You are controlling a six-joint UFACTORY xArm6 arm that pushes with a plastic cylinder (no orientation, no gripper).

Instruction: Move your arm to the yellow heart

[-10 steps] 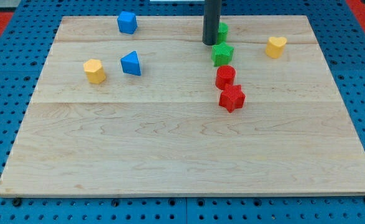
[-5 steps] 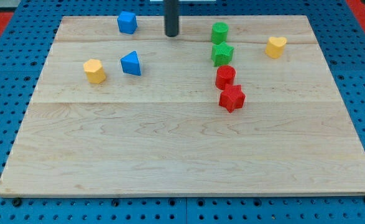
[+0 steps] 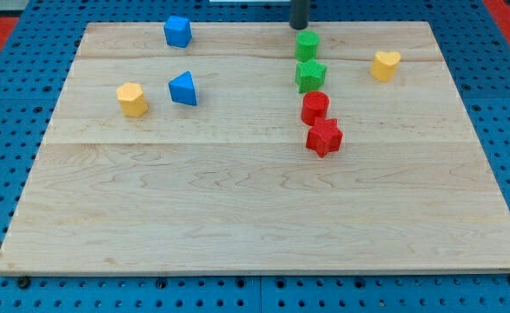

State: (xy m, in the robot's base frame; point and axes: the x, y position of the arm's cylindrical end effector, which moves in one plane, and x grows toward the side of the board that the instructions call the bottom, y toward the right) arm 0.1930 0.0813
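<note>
Yellow heart (image 3: 386, 64) sits well right of my tip (image 3: 299, 27); no hand shows.

Two blue blocks (image 3: 177, 31); two green (image 3: 307, 45); two red (image 3: 314, 108); two yellow (image 3: 386, 65).

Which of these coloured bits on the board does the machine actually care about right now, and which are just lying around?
Part of the job:
- yellow heart, near the view's right
- my tip, at the view's top, just above the green cylinder, well left of the heart

Just lying about:
- green star
- red cylinder
- red star
- blue cube
- blue triangle
- yellow hexagon
</note>
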